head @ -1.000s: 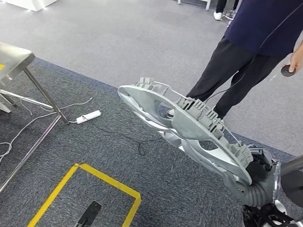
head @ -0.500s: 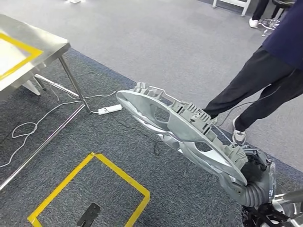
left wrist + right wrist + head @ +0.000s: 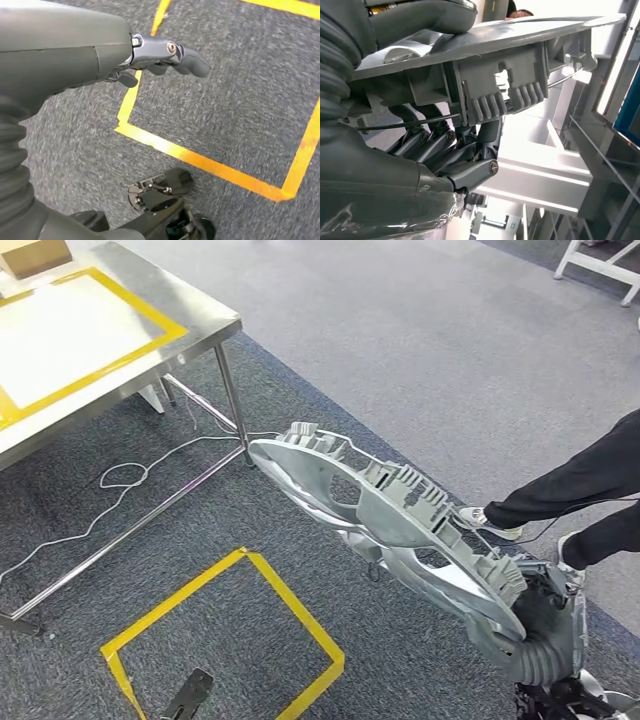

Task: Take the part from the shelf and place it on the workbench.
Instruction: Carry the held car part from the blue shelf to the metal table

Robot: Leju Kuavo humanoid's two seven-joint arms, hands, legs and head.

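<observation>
Here the head view shows one grey cast part (image 3: 392, 515) carried above the carpet, well apart from the steel counter (image 3: 198, 332), which bears one yellow tape rectangle (image 3: 83, 335). The right robot hand (image 3: 547, 625) grips the part's near end. The right wrist view adds the detail: dark fingers (image 3: 444, 150) curl under the part (image 3: 501, 75) and the thumb lies over its flat face. The left wrist view shows the left robot hand (image 3: 113, 55) hanging over the floor, fingers extended, apart and holding nothing. One yellow tape square (image 3: 226, 635) marks the carpet. One person's legs (image 3: 581, 500) stand nearby.
</observation>
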